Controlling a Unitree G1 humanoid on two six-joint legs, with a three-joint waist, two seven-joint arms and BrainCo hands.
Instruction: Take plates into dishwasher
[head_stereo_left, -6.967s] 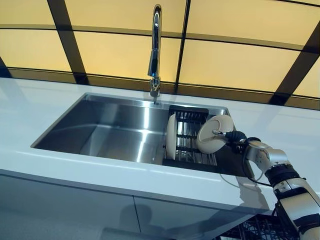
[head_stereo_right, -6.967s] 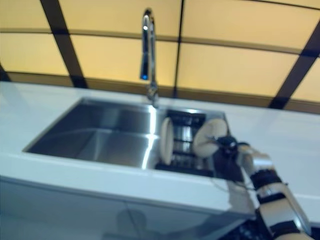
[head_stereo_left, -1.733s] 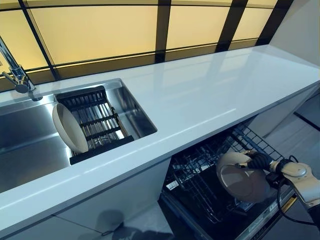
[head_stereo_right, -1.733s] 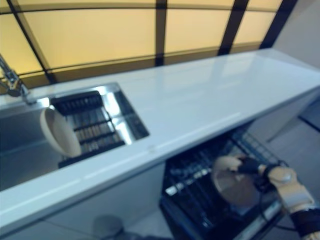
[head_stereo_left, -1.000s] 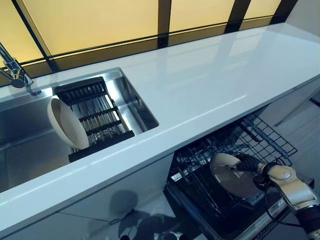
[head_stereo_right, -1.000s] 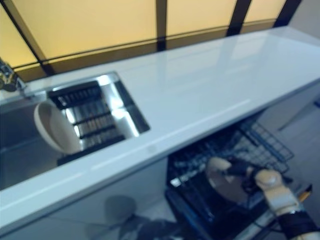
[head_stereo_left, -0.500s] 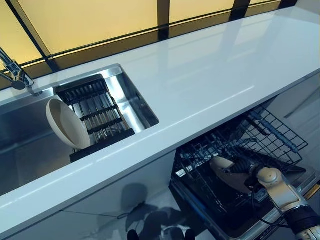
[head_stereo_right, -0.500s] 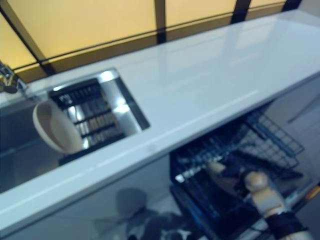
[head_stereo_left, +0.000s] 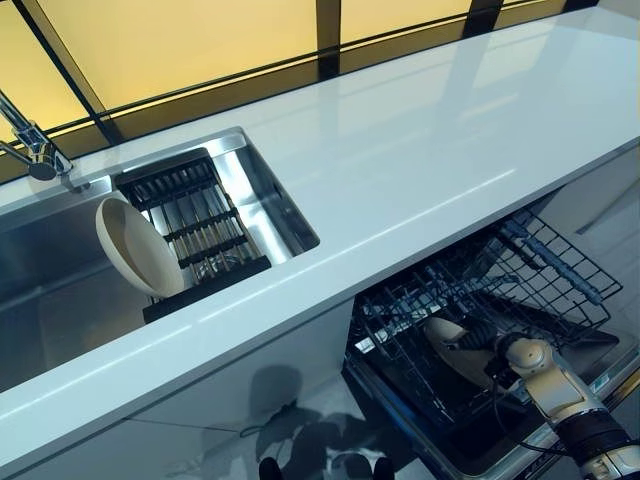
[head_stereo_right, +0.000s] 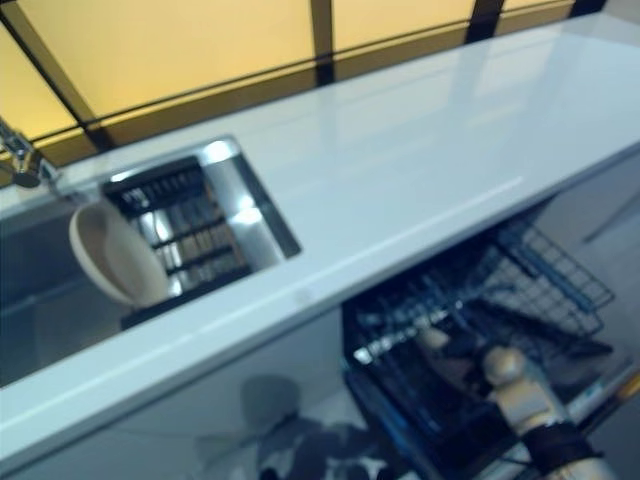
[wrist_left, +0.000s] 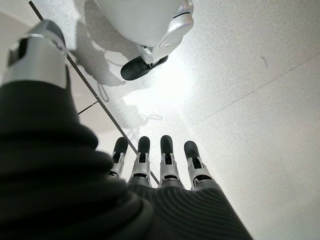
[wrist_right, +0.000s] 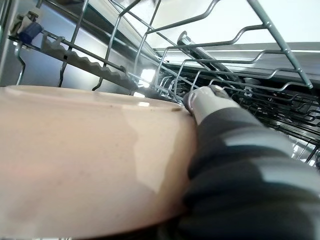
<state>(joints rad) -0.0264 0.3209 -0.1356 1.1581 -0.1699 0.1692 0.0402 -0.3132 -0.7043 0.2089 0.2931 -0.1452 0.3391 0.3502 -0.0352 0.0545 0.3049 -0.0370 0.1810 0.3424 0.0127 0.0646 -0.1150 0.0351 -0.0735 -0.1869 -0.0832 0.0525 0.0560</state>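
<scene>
My right hand (head_stereo_left: 487, 339) is shut on a beige plate (head_stereo_left: 455, 349) and holds it low inside the pulled-out dishwasher rack (head_stereo_left: 470, 310) under the white counter. In the right wrist view the plate (wrist_right: 85, 155) fills the lower left of the picture, with my thumb (wrist_right: 210, 102) over its rim and the rack's wires (wrist_right: 150, 65) close behind it. A second beige plate (head_stereo_left: 137, 248) stands on edge in the black drying rack (head_stereo_left: 195, 232) inside the sink. My left hand (wrist_left: 160, 165) hangs over the floor with straight fingers and holds nothing.
The white counter (head_stereo_left: 420, 160) runs across above the dishwasher. The steel sink (head_stereo_left: 50, 290) and its tap (head_stereo_left: 30, 150) are at the left. The dishwasher's open door (head_stereo_left: 520, 440) juts out toward me below the rack.
My right hand has carried the plate from the sink rack over to the dishwasher. It has then lowered and tipped the plate down into the dishwasher rack.
</scene>
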